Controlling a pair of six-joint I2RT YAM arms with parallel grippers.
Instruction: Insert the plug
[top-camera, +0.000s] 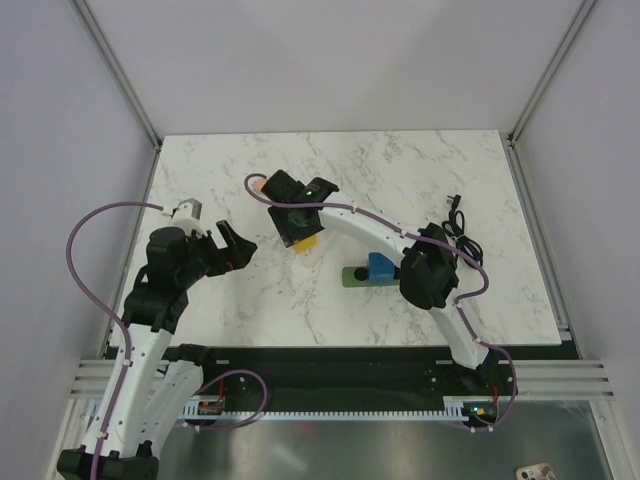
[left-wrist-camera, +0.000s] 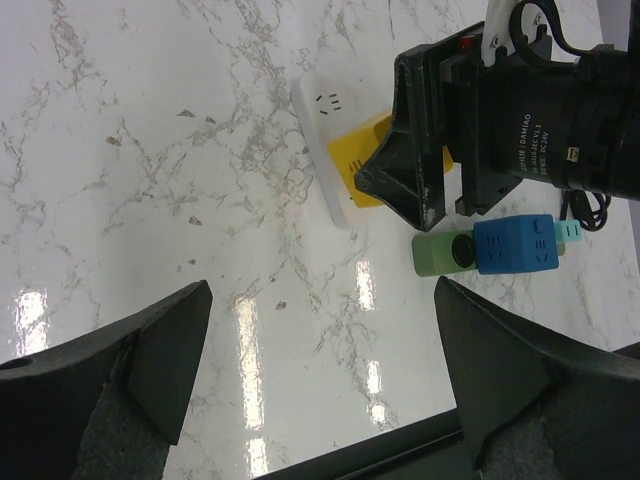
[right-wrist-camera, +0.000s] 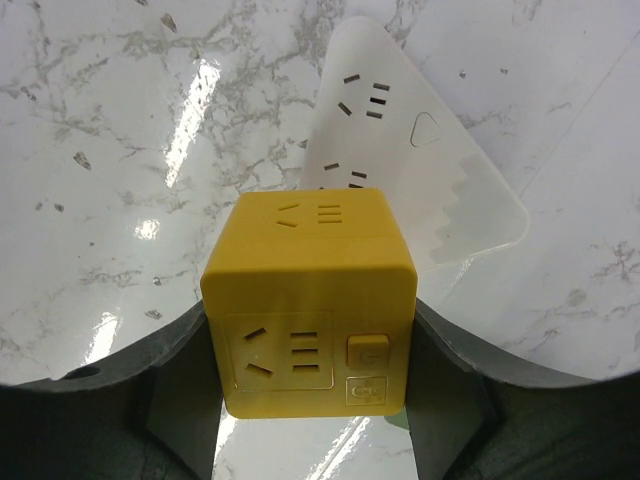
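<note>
First, logged left gripper (left-wrist-camera: 322, 400) nearest the bases, over the left side of table (top-camera: 280, 312), with jaws spread wide and nothing between. Held well above the marble.

Next, located plug (left-wrist-camera: 515, 245) right of centre, sitting on top of green strip (left-wrist-camera: 438, 254), with a green end sticking out to its left. Matches the strip in width. Shows socket holes on the face toward the left wrist camera. Touched by neither gripper. Cannot tell whether pushed fully home. Noted elbow of right arm (top-camera: 432, 272) just beside plug in the top view.

Further out, recorded right gripper (right-wrist-camera: 315, 345) near table centre, jaws clamped on two sides of yellow block (right-wrist-camera: 310, 250), with socket faces visible on top and front. Saw yellow block over one end of white strip (right-wrist-camera: 430, 170), with free sockets exposed beyond. Cannot tell whether resting on white strip or held just above.

Farthest, marked black cable (top-camera: 462, 232) coiled toward the right edge, well apart from the rest.
</note>
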